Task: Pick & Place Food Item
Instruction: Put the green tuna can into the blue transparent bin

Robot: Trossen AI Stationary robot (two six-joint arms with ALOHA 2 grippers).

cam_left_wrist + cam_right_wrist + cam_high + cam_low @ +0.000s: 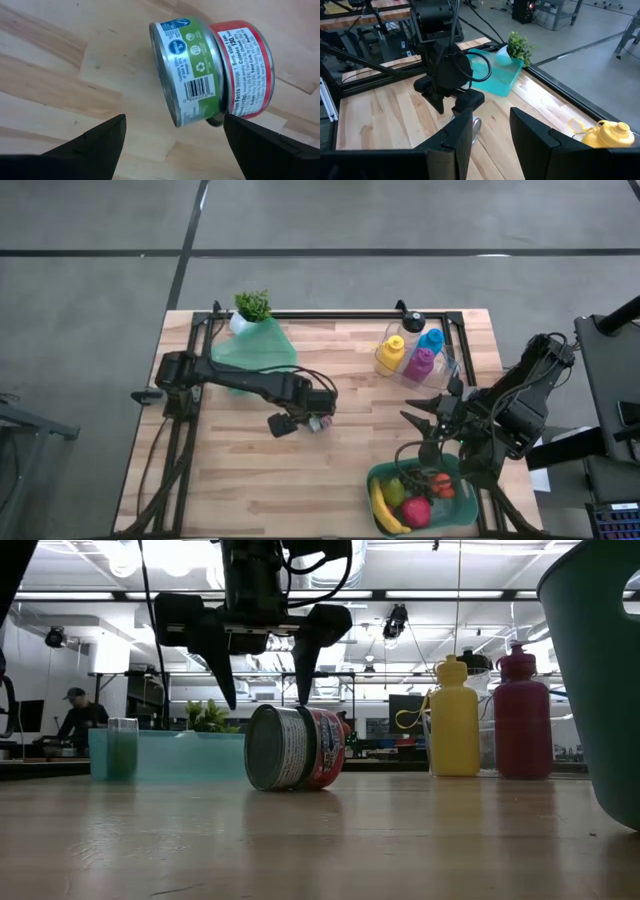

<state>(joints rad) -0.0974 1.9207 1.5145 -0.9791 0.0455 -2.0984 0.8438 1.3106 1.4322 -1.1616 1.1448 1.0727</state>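
Left end effector: fingers spread wide, hanging just above two cans, one finger over them, the other off to one side, and neither seen to touch. Nothing is pinched. The cans lie on their sides end to end on the wooden tabletop, near the middle, their flat ends facing sideways, one label green and white, the other red and white.

Risk, as judged: the cans rest on their curved walls and are free to roll. If one finger meets a can before the other during descent or closing, it is likely to roll or skid out from between them. If the fingers close on the curved wall instead of the flat ends, the hold may be poor and a can may slip on lifting. A descent too deep would drive the fingertips into the tabletop.

Right end effector: waits above the right side of the tabletop, beside the green basket. Fingers stand close together with a narrow gap and hold nothing.

Containers: the green basket, at the near right corner, holds a banana, a red fruit, a green fruit and some small red items. The teal tray, at the far left, shows no contents; a small potted plant stands at its far edge. A clear bin at the far right holds yellow, blue and magenta bottles
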